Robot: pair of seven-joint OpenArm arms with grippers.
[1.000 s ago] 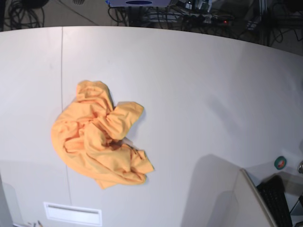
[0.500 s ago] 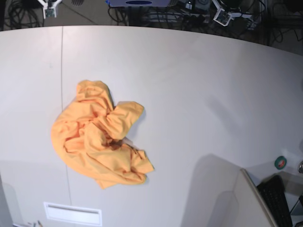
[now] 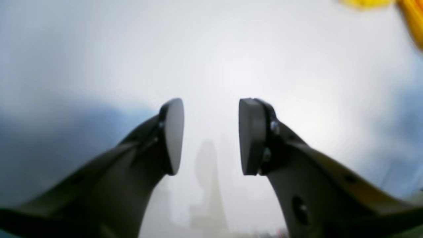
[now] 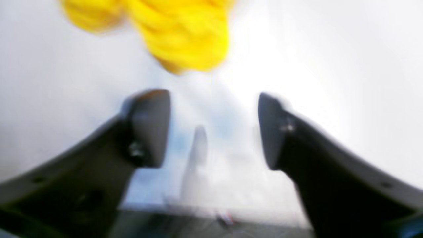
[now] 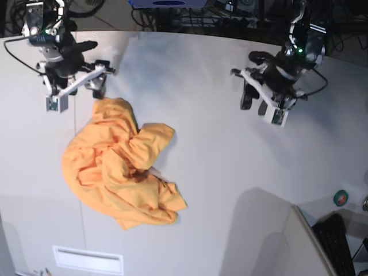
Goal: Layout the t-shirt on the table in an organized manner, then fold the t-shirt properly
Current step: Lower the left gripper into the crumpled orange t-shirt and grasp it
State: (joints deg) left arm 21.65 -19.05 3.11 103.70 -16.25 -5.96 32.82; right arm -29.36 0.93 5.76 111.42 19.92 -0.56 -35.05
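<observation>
The orange t-shirt (image 5: pixel 115 167) lies crumpled in a heap on the left half of the white table (image 5: pixel 230 172). No lettering or tag shows. My right gripper (image 5: pixel 77 92) is open just beyond the heap's far end; in the right wrist view the gripper (image 4: pixel 213 129) is empty, with blurred shirt cloth (image 4: pixel 185 29) ahead of it. My left gripper (image 5: pixel 256 103) hovers open over bare table far to the right of the shirt. In the left wrist view the gripper (image 3: pixel 211 135) is empty, with a bit of shirt (image 3: pixel 413 19) at the top right corner.
A thin dark seam (image 5: pixel 82 215) runs down the table's left side under the shirt. A white slotted plate (image 5: pixel 88 260) sits at the front left. A tilted panel (image 5: pixel 310 247), a keyboard (image 5: pixel 336 241) and a green tape roll (image 5: pixel 341 197) are at the front right. Cables lie behind the table.
Both arms have come in from the far edge over the table. The right gripper now stands at the shirt's far end, the left over the right half. The shirt has not moved.
</observation>
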